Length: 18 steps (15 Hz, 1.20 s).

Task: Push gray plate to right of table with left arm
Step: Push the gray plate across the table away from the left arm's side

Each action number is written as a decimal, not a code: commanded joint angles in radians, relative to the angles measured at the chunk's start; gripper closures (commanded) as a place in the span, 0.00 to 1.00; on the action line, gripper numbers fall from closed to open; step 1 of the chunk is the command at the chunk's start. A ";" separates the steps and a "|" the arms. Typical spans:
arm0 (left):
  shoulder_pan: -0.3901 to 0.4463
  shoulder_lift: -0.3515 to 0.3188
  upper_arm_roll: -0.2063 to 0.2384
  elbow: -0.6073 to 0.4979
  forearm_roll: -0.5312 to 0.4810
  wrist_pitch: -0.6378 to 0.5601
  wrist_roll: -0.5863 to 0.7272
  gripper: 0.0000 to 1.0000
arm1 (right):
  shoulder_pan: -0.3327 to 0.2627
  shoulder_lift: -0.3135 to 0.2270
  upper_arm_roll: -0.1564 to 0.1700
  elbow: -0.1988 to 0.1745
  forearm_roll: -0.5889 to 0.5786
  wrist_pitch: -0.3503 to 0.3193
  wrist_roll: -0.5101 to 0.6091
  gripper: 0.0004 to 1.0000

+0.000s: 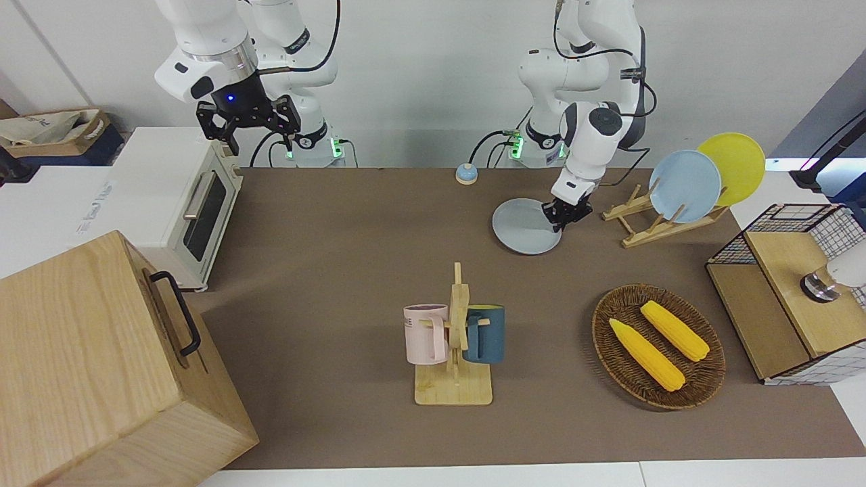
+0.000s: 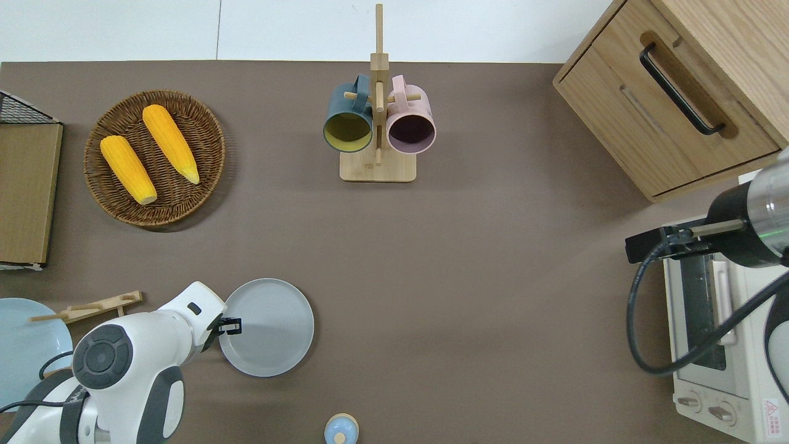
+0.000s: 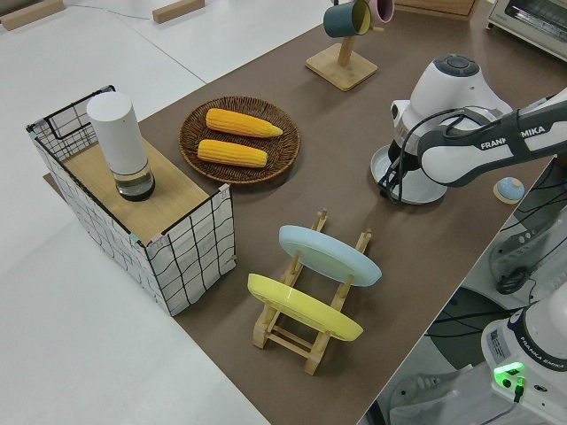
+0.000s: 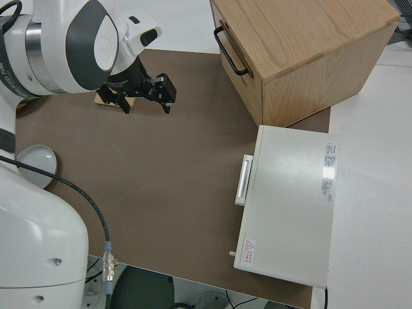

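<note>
Worktop, one: gray plate lies flat at left arm's end, nearer robots than corn basket.
Left tool low at plate rim on left-arm side, fingers look narrow, clasping nothing.
Right tool parked, fingers spread wide.
Risk, my call: tip rides over low rim, plate stays put; off-centre shove spins plate away; long slide drifts toward mug stand.
Count: plates three — one gray, two racked; mugs two; corn cobs two; arms two.
</note>
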 commanded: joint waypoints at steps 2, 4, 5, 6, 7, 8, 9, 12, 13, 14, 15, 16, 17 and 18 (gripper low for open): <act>-0.045 0.025 0.008 -0.006 -0.061 0.029 -0.015 1.00 | -0.011 -0.008 0.006 0.001 0.008 -0.012 -0.001 0.02; -0.079 0.036 0.008 -0.001 -0.108 0.040 -0.015 1.00 | -0.011 -0.008 0.006 0.001 0.008 -0.012 -0.003 0.02; -0.100 0.047 0.008 0.000 -0.128 0.048 -0.016 1.00 | -0.011 -0.008 0.006 0.001 0.008 -0.012 -0.003 0.02; -0.122 0.051 0.008 0.005 -0.148 0.051 -0.017 1.00 | -0.011 -0.008 0.006 -0.001 0.008 -0.012 -0.003 0.02; -0.139 0.057 0.008 0.011 -0.168 0.054 -0.020 1.00 | -0.011 -0.008 0.004 -0.001 0.008 -0.012 -0.001 0.02; -0.160 0.074 0.008 0.022 -0.180 0.057 -0.026 1.00 | -0.011 -0.008 0.006 -0.001 0.008 -0.012 -0.001 0.02; -0.185 0.082 0.008 0.034 -0.190 0.058 -0.048 1.00 | -0.011 -0.008 0.004 -0.001 0.008 -0.012 -0.001 0.02; -0.272 0.122 0.008 0.078 -0.190 0.058 -0.156 1.00 | -0.011 -0.008 0.004 -0.001 0.008 -0.012 -0.003 0.02; -0.309 0.134 0.008 0.094 -0.190 0.058 -0.210 1.00 | -0.011 -0.008 0.006 -0.001 0.008 -0.012 -0.003 0.02; -0.343 0.148 0.008 0.110 -0.190 0.058 -0.256 1.00 | -0.011 -0.008 0.006 0.001 0.008 -0.012 -0.003 0.02; -0.379 0.168 0.008 0.132 -0.190 0.058 -0.300 1.00 | -0.011 -0.008 0.006 -0.001 0.008 -0.012 -0.003 0.02; -0.413 0.186 0.008 0.158 -0.190 0.058 -0.357 1.00 | -0.011 -0.008 0.006 -0.001 0.008 -0.012 -0.003 0.02; -0.450 0.211 0.005 0.184 -0.188 0.058 -0.408 1.00 | -0.011 -0.008 0.004 -0.001 0.008 -0.012 -0.003 0.02; -0.481 0.241 -0.005 0.219 -0.188 0.060 -0.454 1.00 | -0.011 -0.008 0.006 -0.001 0.008 -0.012 -0.003 0.02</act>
